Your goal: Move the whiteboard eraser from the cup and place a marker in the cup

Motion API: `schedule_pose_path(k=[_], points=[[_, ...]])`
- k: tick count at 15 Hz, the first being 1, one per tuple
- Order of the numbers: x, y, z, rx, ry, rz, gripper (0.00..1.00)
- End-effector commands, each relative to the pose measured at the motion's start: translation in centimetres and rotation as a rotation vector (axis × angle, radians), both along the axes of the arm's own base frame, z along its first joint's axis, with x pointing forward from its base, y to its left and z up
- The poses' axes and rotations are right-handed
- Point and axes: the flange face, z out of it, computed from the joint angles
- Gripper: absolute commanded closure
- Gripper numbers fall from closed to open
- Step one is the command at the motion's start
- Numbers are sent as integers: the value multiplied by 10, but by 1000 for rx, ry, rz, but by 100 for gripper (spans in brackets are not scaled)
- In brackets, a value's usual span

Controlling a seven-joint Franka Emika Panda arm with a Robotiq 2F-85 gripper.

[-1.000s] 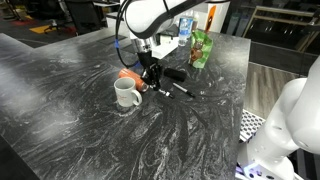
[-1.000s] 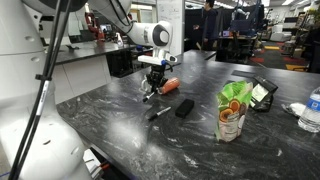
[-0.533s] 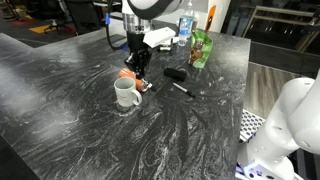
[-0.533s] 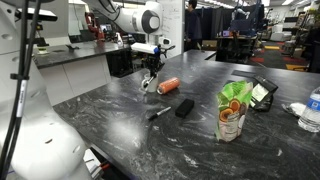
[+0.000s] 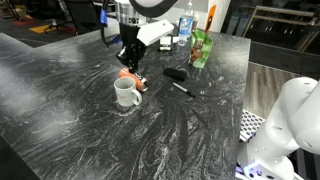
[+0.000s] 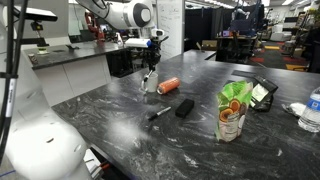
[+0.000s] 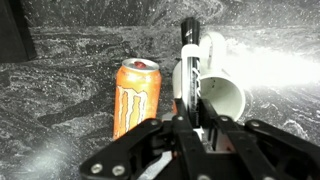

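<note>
My gripper (image 5: 130, 62) (image 6: 150, 66) is shut on a marker with a white barrel and a black cap (image 7: 188, 70), which is held at a slant in it. It is raised above the table, over the white mug (image 5: 127, 94). In the wrist view (image 7: 190, 125) the marker tip points past the handle of the mug (image 7: 228, 96), which looks empty. The black whiteboard eraser (image 5: 175, 74) (image 6: 185, 107) lies on the table away from the mug. A second marker (image 5: 182, 90) (image 6: 160, 113) lies beside the eraser.
An orange drink can (image 5: 130, 76) (image 6: 168, 85) (image 7: 135, 95) lies on its side against the mug. A green snack bag (image 5: 202, 48) (image 6: 232, 110) and a water bottle (image 5: 185, 28) stand further back. A black pouch stands by the bag.
My gripper has risen from the table with the marker in it and moved from beside the eraser to above the mug.
</note>
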Motion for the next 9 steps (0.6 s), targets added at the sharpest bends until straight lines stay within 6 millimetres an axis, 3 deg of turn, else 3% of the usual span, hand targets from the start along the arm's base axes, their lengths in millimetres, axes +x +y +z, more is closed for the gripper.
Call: schedule_pose_path(k=[1,9], points=[[-5,12,1,-13,-90,14,96],[4,24,22,91,-251,2,96]])
